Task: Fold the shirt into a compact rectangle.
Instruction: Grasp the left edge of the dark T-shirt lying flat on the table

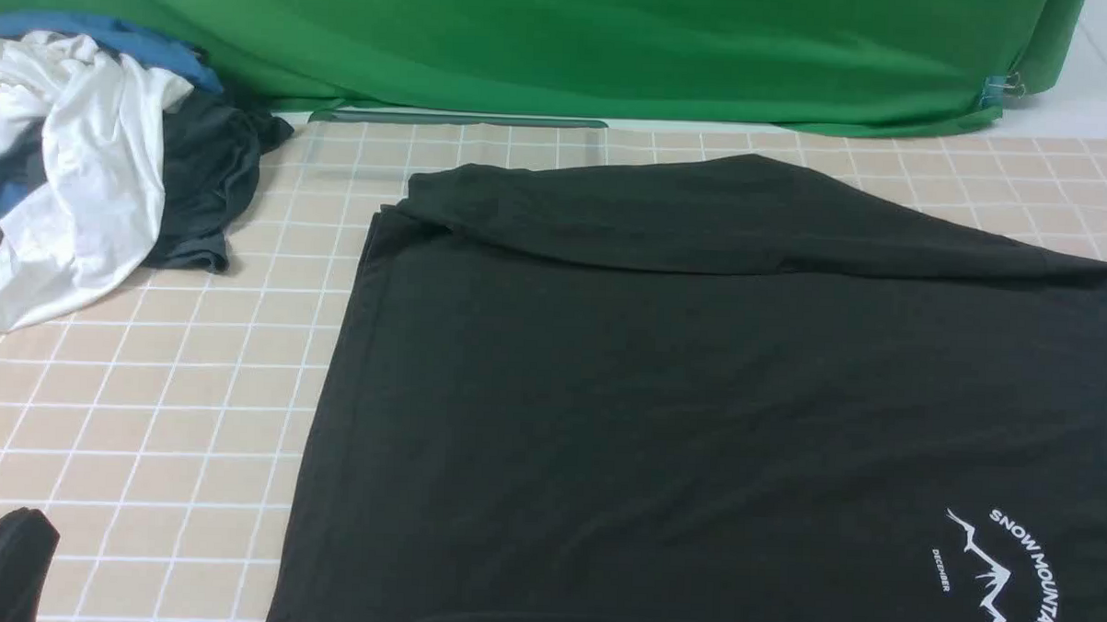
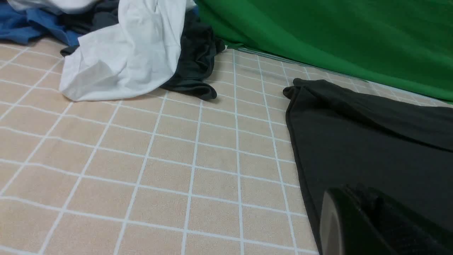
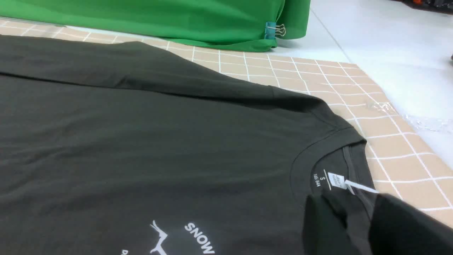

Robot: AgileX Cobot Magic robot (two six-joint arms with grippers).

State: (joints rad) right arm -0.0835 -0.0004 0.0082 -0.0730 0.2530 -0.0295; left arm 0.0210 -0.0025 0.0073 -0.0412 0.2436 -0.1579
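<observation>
The black shirt (image 1: 661, 398) lies spread flat over the tiled table, front up. Its white SNOW MOUNTAIN print (image 1: 1005, 575) sits at the near right, and the far sleeve is folded in along the far edge (image 1: 723, 206). In the right wrist view my right gripper (image 3: 357, 226) is open at the neck. Its fingers (image 3: 325, 226) hover above the collar rim (image 3: 350, 166), by the white tag (image 3: 336, 180). My left gripper (image 2: 368, 219) hovers over the bare table, left of the shirt; only one dark finger (image 2: 336, 223) shows. A bit of the left gripper (image 1: 2, 559) appears in the front view's near-left corner.
A heap of clothes sits at the far left: a white garment (image 1: 70, 184), a dark grey one (image 1: 208, 188) and a blue one (image 1: 112, 38). A green cloth (image 1: 572, 45) hangs behind the table. The table's right edge (image 3: 407, 117) lies close to the collar.
</observation>
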